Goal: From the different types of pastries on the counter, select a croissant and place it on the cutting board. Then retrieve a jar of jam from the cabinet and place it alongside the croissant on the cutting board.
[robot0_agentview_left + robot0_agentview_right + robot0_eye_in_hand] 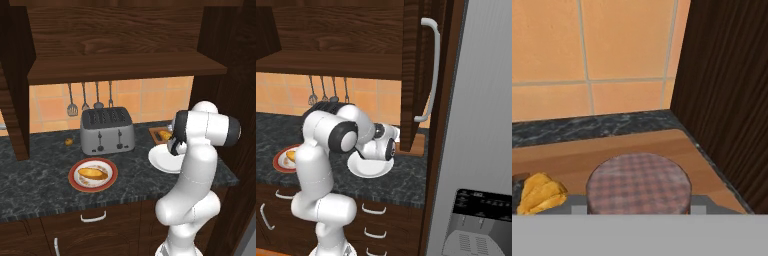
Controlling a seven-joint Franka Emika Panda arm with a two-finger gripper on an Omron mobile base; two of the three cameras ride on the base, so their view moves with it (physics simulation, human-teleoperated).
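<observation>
At the bottom centre of the hand view: the jar of jam [638, 183], seen from above, its checked brownish lid broad and close to the camera. Grey finger parts show at either side of the lid, along the lower edge. The gripper appears closed on the jar, though the contact itself lies out of sight below the lid, so this is a judgement.

Lower left of the same view: the croissant [541, 192], golden with browner edges, lying on the cutting board [637, 142]. It sits just beside the jar; whether the two touch cannot be told.

Middle band of the hand view: light-brown board surface running across, with the black speckled counter [587, 125] behind it, orange wall tiles [622, 45] above, and a dark wood panel [732, 100] down the right side.

Right of centre in the left base view: the arm reaching over a white plate [159, 161] toward the board in the corner. Lower left of centre: a red-rimmed plate [93, 174] bearing the larger oblong pastry [93, 173]. Centre: a toaster [106, 130].

Step in hand: the last one, setting the jar alongside the croissant. Whether the jar's base already rests on the board cannot be seen. Next move calls for lowering until it is seated upright, opening the fingers, and lifting straight away without nudging the croissant.
</observation>
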